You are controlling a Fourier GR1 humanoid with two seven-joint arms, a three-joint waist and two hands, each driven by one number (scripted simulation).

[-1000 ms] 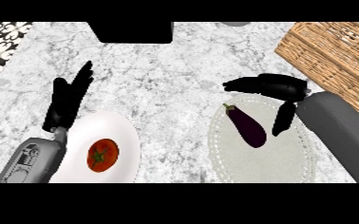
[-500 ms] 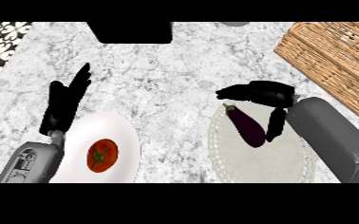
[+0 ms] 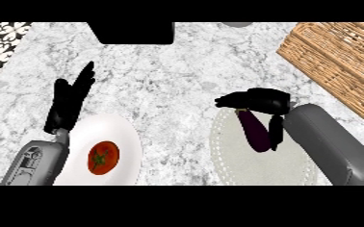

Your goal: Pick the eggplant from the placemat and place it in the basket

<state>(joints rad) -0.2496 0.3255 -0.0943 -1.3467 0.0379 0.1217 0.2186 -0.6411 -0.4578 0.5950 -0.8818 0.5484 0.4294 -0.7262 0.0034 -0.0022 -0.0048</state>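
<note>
Black right robot hand [image 3: 262, 101] over eggplant [image 3: 254, 131]

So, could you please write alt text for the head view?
The right hand closes around a purple eggplant lying on a pale placemat. The open left hand rests beside a white plate holding a tomato; a wicker basket sits upper right.

Count on the counter: 1 eggplant [image 3: 253, 131], 1 pale round placemat [image 3: 284, 166], 1 wicker basket [image 3: 328, 53], 1 white plate [image 3: 124, 135], 1 tomato [image 3: 102, 157], 1 black box [image 3: 134, 32] at the far edge, 2 black hands: left [image 3: 69, 103], right [image 3: 265, 103]
</note>
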